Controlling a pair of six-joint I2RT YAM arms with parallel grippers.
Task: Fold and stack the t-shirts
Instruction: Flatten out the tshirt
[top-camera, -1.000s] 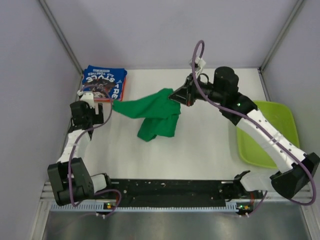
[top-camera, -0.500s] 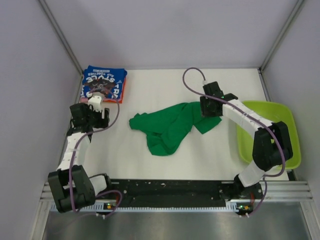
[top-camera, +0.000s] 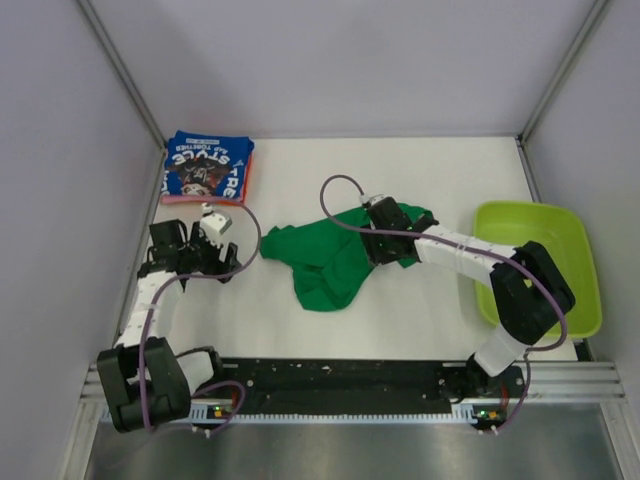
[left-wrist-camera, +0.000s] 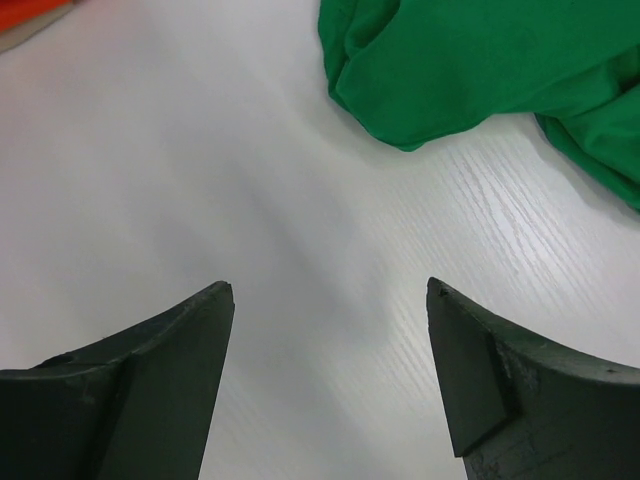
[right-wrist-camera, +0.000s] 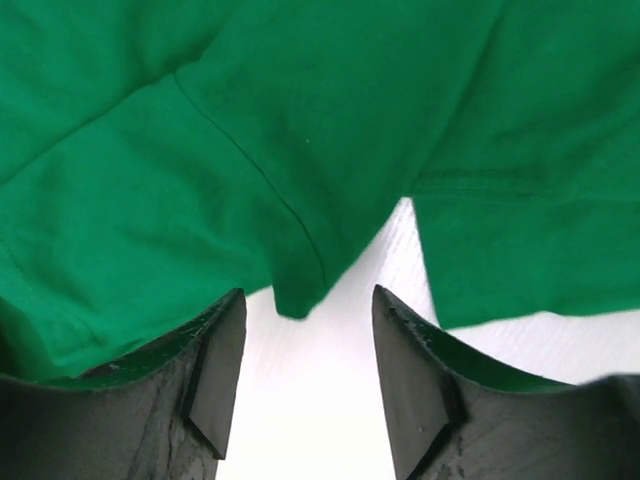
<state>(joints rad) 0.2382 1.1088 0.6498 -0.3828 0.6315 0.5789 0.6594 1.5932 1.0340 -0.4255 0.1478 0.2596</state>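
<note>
The right claw (right-wrist-camera: 308, 300) has its two fingers apart and holds nothing. A loose edge of the green t-shirt (right-wrist-camera: 250, 150) lies just past its tips. The left claw (left-wrist-camera: 330, 295) is wide apart too, over bare table (top-camera: 300, 170), near the shirt's left end but not touching it. The green shirt lies crumpled in the middle of the table, not folded yet. The biggest worry, I think, is that the right claw grabs two layers at once, because the cloth is bunched up, and then the shirt will not open flat. A smaller worry is that a claw pinches only a thin edge and it slips out. The smallest is that a long pull drags cloth into the neat pile in the far left corner, the blue t-shirt (top-camera: 205, 168) on top of the orange-pink one (top-camera: 247, 178). The lime tub (top-camera: 560, 225) on the right has nothing in it that I can see, though the right arm hides part of it.
</note>
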